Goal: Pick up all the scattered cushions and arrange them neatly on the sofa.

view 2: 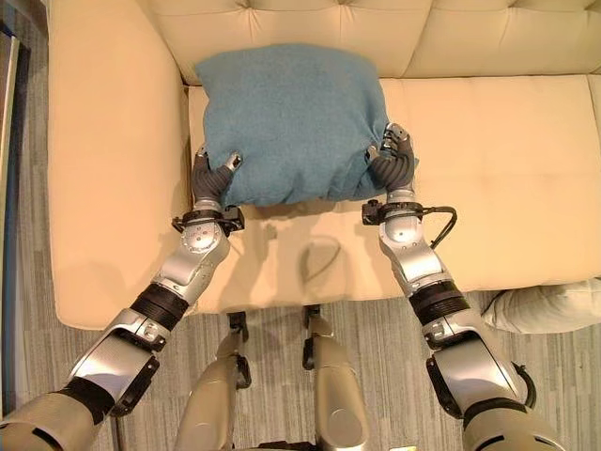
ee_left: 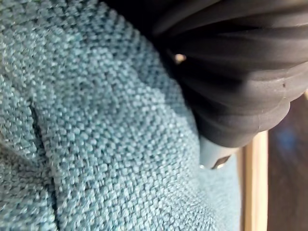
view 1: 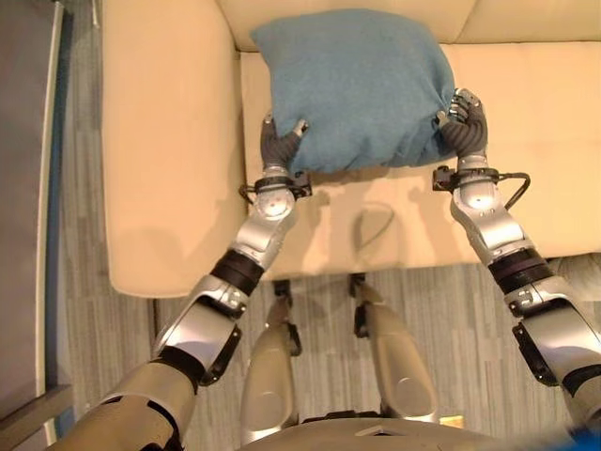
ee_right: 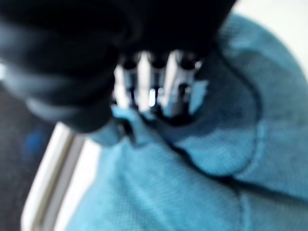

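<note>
while clamped between left hand [view 2: 212,177] and right hand [view 2: 392,162], plump teal woven cushion [view 2: 291,122]

text: none legible | labels: none | numbers: none | signs: none

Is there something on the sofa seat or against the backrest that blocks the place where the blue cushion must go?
Nothing visible blocks it. The blue cushion, pinched by the left hand and the right hand, already leans toward the backrest at the armrest end, and the cream seat beside it is bare.
</note>
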{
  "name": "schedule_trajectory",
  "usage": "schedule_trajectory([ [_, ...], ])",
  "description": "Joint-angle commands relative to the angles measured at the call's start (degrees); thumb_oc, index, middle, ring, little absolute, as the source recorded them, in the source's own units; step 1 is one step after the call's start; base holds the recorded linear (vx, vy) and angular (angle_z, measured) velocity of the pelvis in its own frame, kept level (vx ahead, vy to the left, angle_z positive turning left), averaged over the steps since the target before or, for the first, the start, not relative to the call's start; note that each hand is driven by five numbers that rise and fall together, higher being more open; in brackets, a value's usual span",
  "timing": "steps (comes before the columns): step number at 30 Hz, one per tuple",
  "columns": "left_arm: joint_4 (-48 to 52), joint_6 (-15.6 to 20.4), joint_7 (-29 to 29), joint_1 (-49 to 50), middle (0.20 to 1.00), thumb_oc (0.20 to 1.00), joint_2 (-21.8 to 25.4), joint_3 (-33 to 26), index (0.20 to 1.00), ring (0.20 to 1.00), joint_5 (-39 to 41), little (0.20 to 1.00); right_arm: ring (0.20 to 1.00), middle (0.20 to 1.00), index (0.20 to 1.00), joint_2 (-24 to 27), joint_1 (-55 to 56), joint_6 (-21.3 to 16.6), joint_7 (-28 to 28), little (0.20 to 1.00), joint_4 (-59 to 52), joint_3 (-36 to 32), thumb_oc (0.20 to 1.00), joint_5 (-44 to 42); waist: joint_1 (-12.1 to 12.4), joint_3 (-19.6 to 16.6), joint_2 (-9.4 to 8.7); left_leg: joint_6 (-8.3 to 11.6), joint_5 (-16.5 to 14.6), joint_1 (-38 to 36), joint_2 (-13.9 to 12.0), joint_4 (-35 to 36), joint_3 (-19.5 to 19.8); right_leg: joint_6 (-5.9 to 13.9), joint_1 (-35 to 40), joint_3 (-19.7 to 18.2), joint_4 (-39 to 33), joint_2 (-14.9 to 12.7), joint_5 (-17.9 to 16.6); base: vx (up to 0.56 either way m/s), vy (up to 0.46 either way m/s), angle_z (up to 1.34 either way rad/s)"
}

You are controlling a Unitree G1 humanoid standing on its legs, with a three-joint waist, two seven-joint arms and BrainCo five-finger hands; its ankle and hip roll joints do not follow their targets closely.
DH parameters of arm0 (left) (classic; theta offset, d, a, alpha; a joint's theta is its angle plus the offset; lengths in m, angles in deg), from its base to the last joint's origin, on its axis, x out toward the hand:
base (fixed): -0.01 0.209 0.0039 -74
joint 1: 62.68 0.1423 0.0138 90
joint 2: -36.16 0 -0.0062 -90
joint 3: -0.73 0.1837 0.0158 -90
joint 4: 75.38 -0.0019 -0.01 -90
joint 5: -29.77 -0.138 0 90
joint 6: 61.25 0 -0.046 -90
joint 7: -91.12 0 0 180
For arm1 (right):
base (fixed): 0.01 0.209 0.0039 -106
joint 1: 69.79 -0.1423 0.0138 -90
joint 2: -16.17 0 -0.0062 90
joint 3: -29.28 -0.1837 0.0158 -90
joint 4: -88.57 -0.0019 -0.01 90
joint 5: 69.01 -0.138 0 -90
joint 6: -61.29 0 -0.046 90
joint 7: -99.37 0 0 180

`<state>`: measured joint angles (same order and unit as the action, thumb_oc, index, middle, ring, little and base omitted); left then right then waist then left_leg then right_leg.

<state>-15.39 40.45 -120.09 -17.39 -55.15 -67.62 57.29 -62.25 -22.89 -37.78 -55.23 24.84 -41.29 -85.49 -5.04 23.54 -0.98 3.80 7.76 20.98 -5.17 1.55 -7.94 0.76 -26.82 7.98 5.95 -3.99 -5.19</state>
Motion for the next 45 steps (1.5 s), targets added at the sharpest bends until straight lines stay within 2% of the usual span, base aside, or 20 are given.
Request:
schedule_trajectory([
  [1, 9.3, 7.1, 0.0, -7.9, 0.200, 0.200, -1.8, 2.9, 0.200, 0.200, -6.2, 0.200, 0.200, 0.200, 0.200, -5.1, -6.5, -8.2, -0.6, 0.200, -11.8, 1.8, 0.200, 5.6, 1.1, -4.0, -2.92, -0.21, -4.8, -1.1, 3.2, -5.4, -0.9, 5.80, 4.4, -1.6, -1.5, -1.8, 2.1, 0.05, 0.033, -0.02],
  [10, 18.6, 8.7, -2.2, -8.8, 0.200, 0.200, -1.0, 1.5, 0.200, 0.200, -10.5, 0.200, 0.200, 0.200, 0.200, -4.6, -5.2, -10.7, 1.3, 0.200, -21.6, -0.9, 0.200, 9.5, 0.7, -3.9, -1.54, -0.38, -5.9, -2.0, 3.5, -5.7, -0.8, 5.83, 4.5, -1.8, -0.8, -2.1, 2.8, 0.02, 0.016, -0.02],
  [17, 17.9, 9.2, -3.6, -13.2, 0.200, 0.200, -0.5, 1.8, 0.200, 0.200, -11.4, 0.200, 0.200, 0.200, 0.200, -4.3, -8.8, -10.9, 4.1, 0.200, -23.3, -0.8, 0.200, 13.9, 0.2, -4.2, -0.34, -0.19, -5.4, -0.9, 3.5, -5.3, -0.8, 6.02, 2.6, -1.9, -0.3, -2.2, 2.8, 0.00, 0.003, -0.01],
  [22, 12.6, 8.9, -4.8, -18.9, 0.200, 0.200, 0.2, 2.7, 0.200, 0.200, -10.8, 0.200, 0.200, 0.200, 0.200, -5.1, -15.9, -10.1, 6.2, 0.200, -18.3, 1.5, 0.200, 14.5, 0.4, -4.1, 0.12, 0.01, -4.5, 1.0, 3.4, -4.6, -0.6, 6.38, 0.1, -1.6, -0.3, -2.1, 2.3, 0.01, -0.009, -0.01],
  [26, 4.7, 8.5, -5.4, -25.3, 0.200, 0.200, 0.0, 3.6, 0.200, 0.200, -8.8, 0.200, 0.200, 0.200, 0.200, -5.0, -23.5, -9.0, 9.1, 0.200, -10.3, 4.1, 0.200, 15.4, 1.0, -3.6, 0.49, 0.45, -2.8, 3.4, 3.3, -3.4, 0.1, 6.65, -2.7, -1.4, -0.6, -2.1, 1.4, 0.03, -0.070, -0.01],
  [27, -10.2, 5.6, -5.5, -35.6, 0.200, 0.200, 1.2, 5.8, 0.200, 0.200, -7.5, 0.200, 0.200, 0.200, 0.200, -5.3, -32.8, -7.3, 11.9, 0.200, 3.9, 7.5, 0.200, 13.8, 1.6, -3.0, 0.36, 1.18, -0.7, 7.1, 3.1, -1.5, 2.2, 6.97, -5.9, -1.1, -2.5, -1.8, -0.5, 0.03, -0.132, 0.07],
  [28, -13.2, 5.2, -5.0, -37.9, 0.200, 0.200, 1.1, 6.3, 0.200, 0.200, -6.5, 0.200, 0.200, 0.200, 0.200, -6.1, -34.6, -7.3, 11.9, 0.200, 7.0, 8.2, 0.200, 12.4, 1.7, -2.6, 0.46, 1.43, -0.2, 8.0, 3.0, -1.3, 2.6, 7.03, -6.6, -1.1, -3.0, -1.8, -1.0, 0.03, -0.171, 0.19],
  [29, -19.3, 4.1, -3.9, -42.7, 0.200, 0.200, 2.9, 7.5, 0.200, 0.200, -5.7, 0.200, 0.200, 0.200, 0.200, -5.8, -39.2, -6.3, 10.7, 0.200, 14.3, 11.6, 0.200, 10.9, 2.0, -2.3, 0.36, 1.81, 0.5, 9.9, 3.0, -1.0, 3.3, 7.08, -8.1, -1.1, -4.0, -1.6, -2.0, 0.01, -0.075, 0.20],
  [33, -23.7, 3.2, -2.1, -47.4, 0.200, 0.200, 5.2, 9.1, 0.200, 0.200, -3.6, 0.200, 0.200, 0.200, 0.200, -6.7, -43.9, -4.4, 8.0, 0.200, 23.1, 15.2, 0.200, 7.1, 2.5, -1.7, 0.12, 2.08, 0.8, 13.6, 3.2, -1.8, 4.8, 7.24, -10.7, -1.5, -5.6, -1.3, -3.7, 0.01, -0.025, 0.05],
  [36, -23.6, 2.8, -1.1, -46.6, 0.200, 0.200, 6.0, 8.6, 0.200, 0.200, -3.5, 0.200, 0.200, 0.200, 0.200, -7.1, -44.0, -3.0, 4.5, 0.200, 24.2, 17.6, 0.200, 6.7, 2.5, -1.1, -0.01, 1.97, 0.2, 16.1, 3.4, -3.8, 5.6, 6.99, -12.2, -2.3, -5.6, -1.0, -4.0, 0.01, 0.005, -0.02],
  [41, -23.3, 1.8, -1.6, -42.7, 0.200, 0.200, 4.7, 7.3, 0.200, 0.200, -4.6, 0.200, 0.200, 0.200, 0.200, -6.8, -40.7, -2.9, 3.7, 0.200, 22.5, 16.2, 0.200, 6.0, 1.8, -0.5, 0.57, 1.98, 0.1, 16.5, 3.7, -3.8, 5.2, 6.59, -13.1, -2.6, -5.1, -1.0, -3.7, 0.01, 0.021, 0.01],
  [42, -23.7, 1.8, -1.5, -41.6, 0.385, 0.385, 4.2, 6.8, 0.385, 0.385, -4.3, 0.385, 0.200, 0.200, 0.200, -6.4, -40.4, -2.8, 3.6, 0.200, 22.7, 16.0, 0.200, 6.4, 1.7, -0.4, 0.59, 1.96, 0.1, 16.3, 3.7, -3.5, 5.1, 6.56, -13.2, -2.7, -5.2, -1.1, -3.8, 0.02, 0.035, 0.04],
  [43, -23.8, 2.0, -1.4, -40.4, 1.000, 1.000, 3.3, 6.1, 1.000, 1.000, -3.9, 1.000, 0.200, 0.200, 0.200, -6.1, -40.2, -2.7, 3.6, 0.200, 23.0, 15.8, 0.200, 6.8, 1.5, -0.2, 0.54, 1.99, 0.2, 16.3, 3.7, -3.2, 4.9, 6.55, -13.3, -2.7, -5.2, -1.1, -3.8, 0.01, 0.019, 0.04],
  [44, -23.9, 2.1, -1.5, -40.0, 1.000, 1.000, 2.9, 5.7, 1.000, 1.000, -3.4, 1.000, 0.206, 0.206, 0.206, -5.8, -40.1, -2.7, 3.5, 0.206, 23.2, 15.6, 0.206, 6.7, 1.5, -0.1, 0.55, 1.98, 0.3, 16.2, 3.7, -2.9, 4.7, 6.57, -13.4, -2.7, -5.2, -1.1, -3.9, 0.00, 0.000, 0.00],
  [45, -24.0, 2.3, -1.4, -39.5, 1.000, 1.000, 2.4, 5.4, 1.000, 1.000, -2.6, 1.000, 0.464, 0.464, 0.464, -5.4, -40.2, -2.6, 3.7, 0.464, 23.5, 15.3, 0.464, 6.7, 1.4, 0.0, 0.61, 2.01, 0.4, 16.1, 3.7, -2.7, 4.6, 6.58, -13.4, -2.7, -5.2, -1.1, -3.9, 0.00, 0.000, 0.00],
])
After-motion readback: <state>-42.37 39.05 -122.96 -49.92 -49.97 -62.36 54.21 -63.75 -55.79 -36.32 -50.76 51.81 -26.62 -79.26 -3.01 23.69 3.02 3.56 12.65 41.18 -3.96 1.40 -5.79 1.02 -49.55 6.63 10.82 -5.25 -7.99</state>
